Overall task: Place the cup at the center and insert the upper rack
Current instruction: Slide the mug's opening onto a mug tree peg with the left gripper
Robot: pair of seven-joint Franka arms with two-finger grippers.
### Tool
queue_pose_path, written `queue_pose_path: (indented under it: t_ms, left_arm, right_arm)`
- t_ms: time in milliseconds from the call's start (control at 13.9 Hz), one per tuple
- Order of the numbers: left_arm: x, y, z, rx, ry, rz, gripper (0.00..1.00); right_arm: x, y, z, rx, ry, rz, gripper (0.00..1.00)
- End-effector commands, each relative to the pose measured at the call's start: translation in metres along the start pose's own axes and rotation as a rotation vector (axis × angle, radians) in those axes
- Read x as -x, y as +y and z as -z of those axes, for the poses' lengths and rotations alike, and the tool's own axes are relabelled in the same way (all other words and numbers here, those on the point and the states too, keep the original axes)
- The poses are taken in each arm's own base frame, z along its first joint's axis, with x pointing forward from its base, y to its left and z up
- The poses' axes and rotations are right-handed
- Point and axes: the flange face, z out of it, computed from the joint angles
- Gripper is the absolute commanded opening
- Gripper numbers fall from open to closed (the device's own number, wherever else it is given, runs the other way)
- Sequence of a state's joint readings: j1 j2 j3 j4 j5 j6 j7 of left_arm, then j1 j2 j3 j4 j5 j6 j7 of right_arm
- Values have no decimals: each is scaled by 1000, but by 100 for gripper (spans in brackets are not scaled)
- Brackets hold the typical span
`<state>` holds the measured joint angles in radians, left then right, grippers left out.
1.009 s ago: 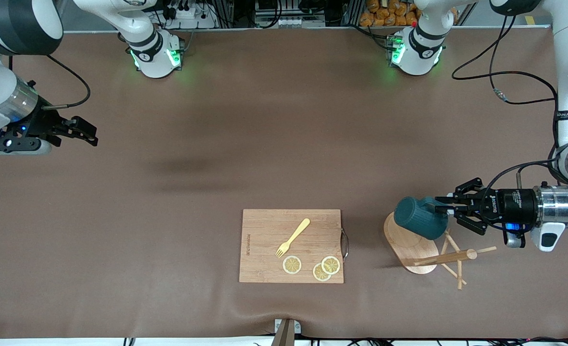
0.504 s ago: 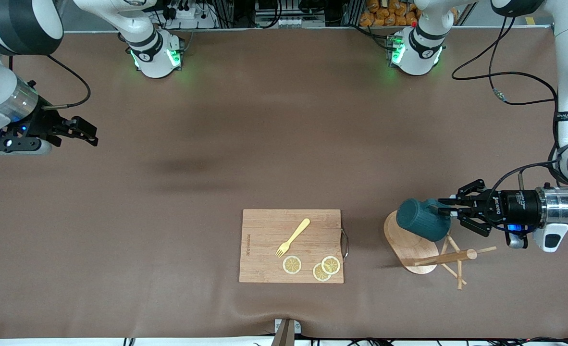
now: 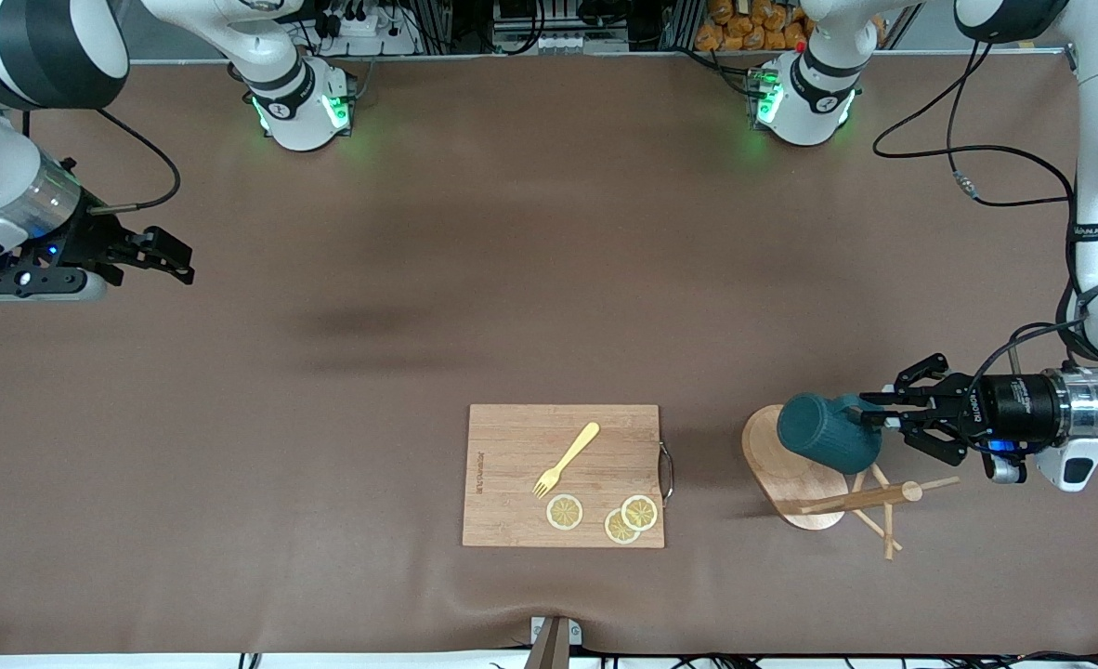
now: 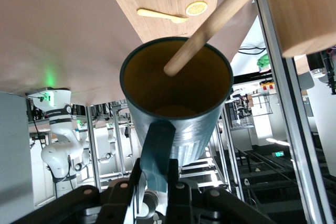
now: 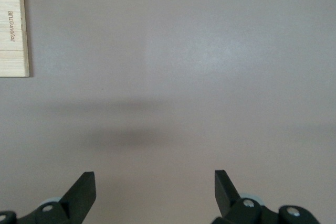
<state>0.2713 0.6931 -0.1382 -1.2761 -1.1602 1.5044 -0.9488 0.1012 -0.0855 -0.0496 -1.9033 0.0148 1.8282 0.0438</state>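
The dark teal ribbed cup (image 3: 826, 434) lies on its side in the air over the oval base of the upper rack (image 3: 790, 478), the light wooden mug stand. My left gripper (image 3: 871, 419) is shut on the cup's handle. In the left wrist view the cup (image 4: 176, 98) faces the camera with its mouth open. A thin peg (image 4: 210, 24) of the rack reaches into that mouth, and my left gripper (image 4: 157, 177) pinches the handle. My right gripper (image 3: 176, 260) waits open over bare mat at the right arm's end; its fingers (image 5: 84, 190) hold nothing.
A rectangular wooden cutting board (image 3: 512, 437) lies near the front camera, beside the rack toward the right arm's end. On it are a yellow fork (image 3: 568, 458) and three lemon slices (image 3: 565, 512). Plain brown mat covers the table's middle.
My left gripper has drawn back toward the left arm's end of the table with the cup, sliding it along the peg. The right arm has hardly moved.
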Motion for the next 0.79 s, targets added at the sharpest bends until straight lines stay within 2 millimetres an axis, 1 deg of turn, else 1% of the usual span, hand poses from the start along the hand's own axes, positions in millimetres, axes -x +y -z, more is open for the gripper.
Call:
queue_pose_path:
  t_ms: [0,144,216,360,576,721]
  left_arm:
    - [-4,0,5,11,-43,-1,0]
    - [-6,0,4,13,-62,1,0]
    - [-12,-1,8,26,-74,9,0]
    - [-19,-3,14,38,-105,20,0]
    - [-24,-5,16,40,-118,27,0]
    - [-25,-7,20,37,-121,27,0]
  right_arm:
    - [2,-5,4,4,8,23,100]
    - [1,-5,3,4,13,21,100]
    - [1,-9,4,4,17,24,100]
    - [2,-4,5,4,14,21,100]
    - [1,-8,6,4,22,27,100]
    - [1,-6,6,5,20,26,100]
